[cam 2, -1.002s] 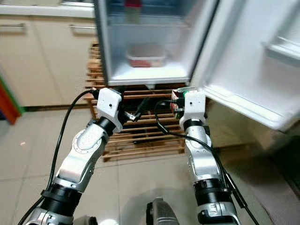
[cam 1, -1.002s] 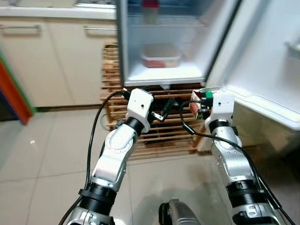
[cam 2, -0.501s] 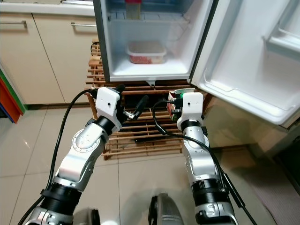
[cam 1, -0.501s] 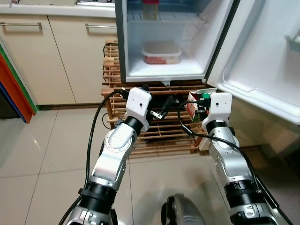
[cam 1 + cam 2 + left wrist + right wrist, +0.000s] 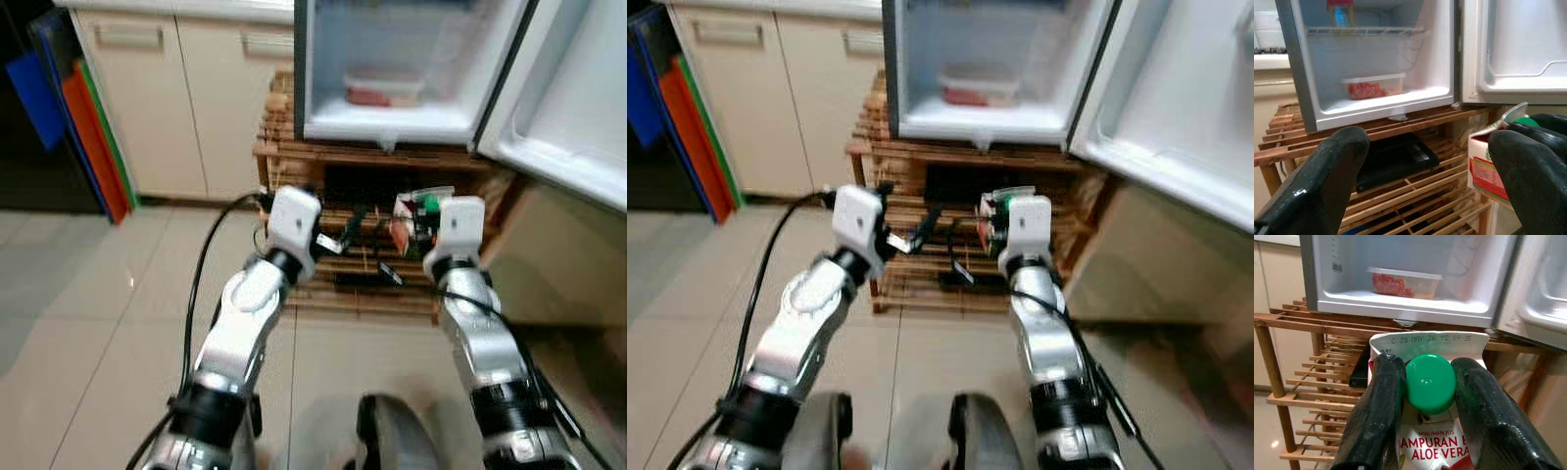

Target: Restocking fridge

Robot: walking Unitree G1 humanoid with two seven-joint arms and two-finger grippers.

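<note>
My right gripper (image 5: 1429,366) is shut on a white and red aloe vera juice carton (image 5: 1431,446), its fingers either side of the green cap (image 5: 1430,382). In the eye views the carton (image 5: 409,217) is held upright at chest height, short of the open fridge (image 5: 392,122). My left gripper (image 5: 1425,164) is open and holds nothing. It hangs beside the carton, at the same height (image 5: 343,230). On the fridge's bottom shelf lies a clear box of red food (image 5: 1371,87).
The fridge stands on a slatted wooden rack (image 5: 294,162), with a flat black object (image 5: 1393,159) lying in the rack under it. Its open door (image 5: 578,93) juts out on the right. Cream cabinets (image 5: 196,88) and blue, orange and green boards (image 5: 73,108) stand left. Tiled floor lies below.
The whole picture has shifted and blurred: the fridge looks higher and further right, so the camera moved. Both arms have moved lower, and the carton stays in the right gripper.
</note>
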